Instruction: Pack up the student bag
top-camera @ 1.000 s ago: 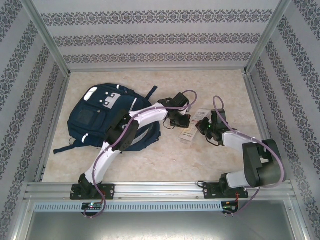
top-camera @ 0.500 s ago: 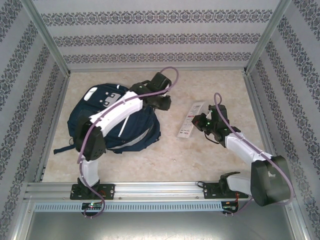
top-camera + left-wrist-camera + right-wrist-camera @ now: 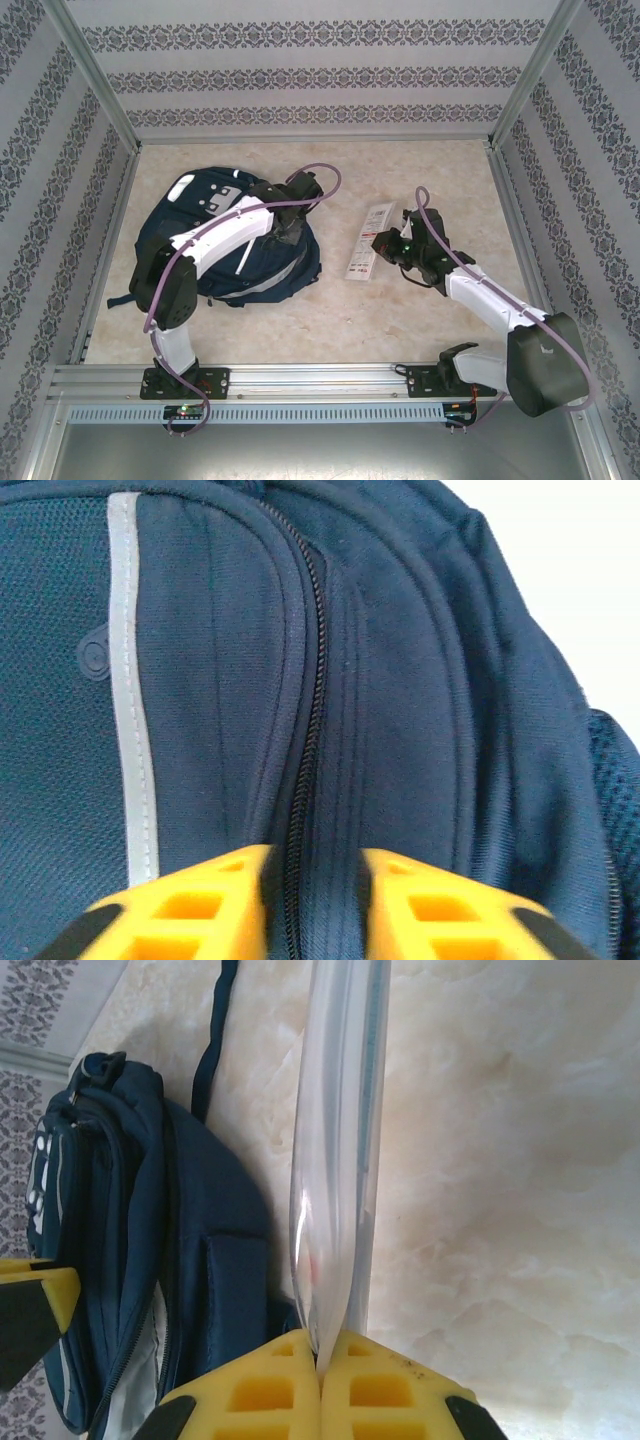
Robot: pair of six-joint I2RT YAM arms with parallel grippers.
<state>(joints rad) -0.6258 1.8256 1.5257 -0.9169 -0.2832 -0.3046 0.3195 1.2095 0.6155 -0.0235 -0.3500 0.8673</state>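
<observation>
The student bag (image 3: 275, 262) is lying flat on the marble-patterned table (image 3: 330, 320), taking up the 9 o'clock half of the surface in the overhead view, with its grey-white patches pointing toward 11 o'clock and a dark strap trailing toward 8 o'clock. The left gripper (image 3: 292, 228) is hanging over the bag's 3 o'clock side. In its wrist view, the left gripper (image 3: 312, 895) is showing yellow fingers (image 3: 200, 905) standing partly apart with nothing between them. A closed zipper (image 3: 315, 680) is running from 6 toward 12 o'clock through the gap, and a white reflective stripe (image 3: 130, 730) is lying at 9 o'clock of it. Whether the fingers are touching the fabric I cannot tell. At 3 o'clock of the bag, and apart from it, a flat white packet (image 3: 365, 240) is sitting in the overhead view, and the right gripper (image 3: 380, 243) is meeting its 3 o'clock edge. In the right wrist view, the right gripper (image 3: 320, 1380) is pinching fully together on the packet's clear plastic edge (image 3: 335, 1140), with the bag lying at 9 o'clock.
</observation>
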